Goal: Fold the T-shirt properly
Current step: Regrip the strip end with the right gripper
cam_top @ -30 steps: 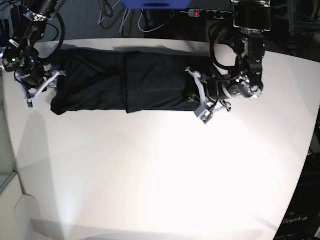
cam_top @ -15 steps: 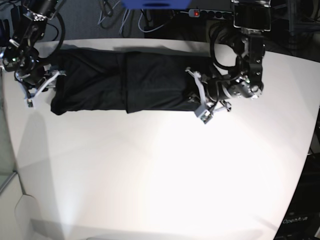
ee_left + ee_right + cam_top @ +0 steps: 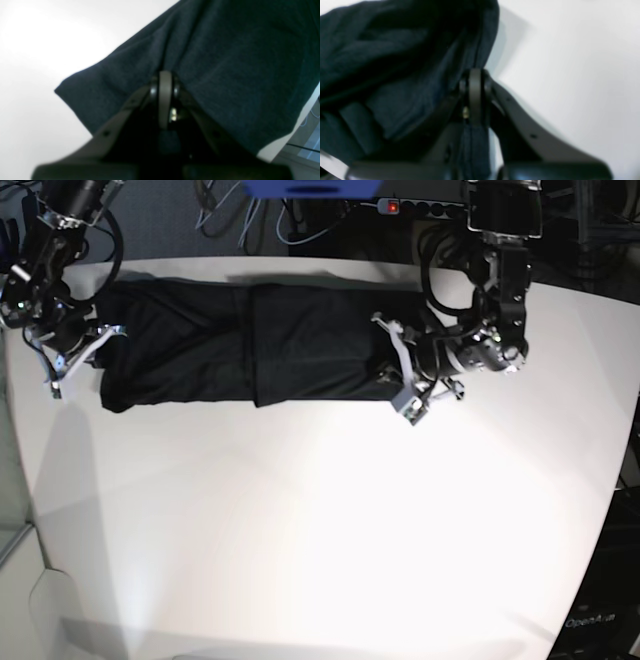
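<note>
- Right gripper (image 3: 70,355), far left of the base view: jaws closed on the T-shirt (image 3: 250,345) edge, wrist angled down-left.
- T-shirt: long band across the upper table (image 3: 320,520); likely light, limp, best held at end edges.
- Left gripper (image 3: 400,375), right of centre: clamped on the opposite end, arm reaching down from above.

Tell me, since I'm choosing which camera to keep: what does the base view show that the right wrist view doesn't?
Only the base view shows the whole shirt stretched out in a long band on the table, with the left gripper at one end and the right gripper at the other, plus cables behind. Only the right wrist view shows the right gripper's jaws shut on a fold of fabric at the shirt's edge. Both show black shirt, white table and the right gripper.
</note>
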Robot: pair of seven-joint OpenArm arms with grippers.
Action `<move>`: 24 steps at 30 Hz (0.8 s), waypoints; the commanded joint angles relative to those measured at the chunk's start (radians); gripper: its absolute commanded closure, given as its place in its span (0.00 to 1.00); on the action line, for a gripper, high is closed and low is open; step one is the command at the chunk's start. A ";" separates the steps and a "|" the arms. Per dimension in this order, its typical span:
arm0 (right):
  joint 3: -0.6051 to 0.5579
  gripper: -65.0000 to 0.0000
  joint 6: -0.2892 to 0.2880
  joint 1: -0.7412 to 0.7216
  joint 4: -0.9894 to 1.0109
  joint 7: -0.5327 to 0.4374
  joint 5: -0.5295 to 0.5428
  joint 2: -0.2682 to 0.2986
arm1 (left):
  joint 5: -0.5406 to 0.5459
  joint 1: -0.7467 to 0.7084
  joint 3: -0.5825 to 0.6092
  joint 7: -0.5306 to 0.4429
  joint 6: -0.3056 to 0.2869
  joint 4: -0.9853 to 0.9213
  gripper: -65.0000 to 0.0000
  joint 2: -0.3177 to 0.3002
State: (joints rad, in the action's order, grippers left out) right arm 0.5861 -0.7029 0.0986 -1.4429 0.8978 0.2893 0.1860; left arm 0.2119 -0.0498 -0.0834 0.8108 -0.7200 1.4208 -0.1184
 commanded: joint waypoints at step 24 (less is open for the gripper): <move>-0.010 1.00 0.005 -0.095 0.262 0.065 -0.252 0.019 | -0.098 -0.015 0.000 0.107 0.022 -0.016 1.00 -0.005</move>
State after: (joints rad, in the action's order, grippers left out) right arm 0.5880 -0.7067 -0.0296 -1.2236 0.7967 0.1806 0.2260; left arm 0.2077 -0.0513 -0.0834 0.8112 -0.7139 1.4181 -0.1135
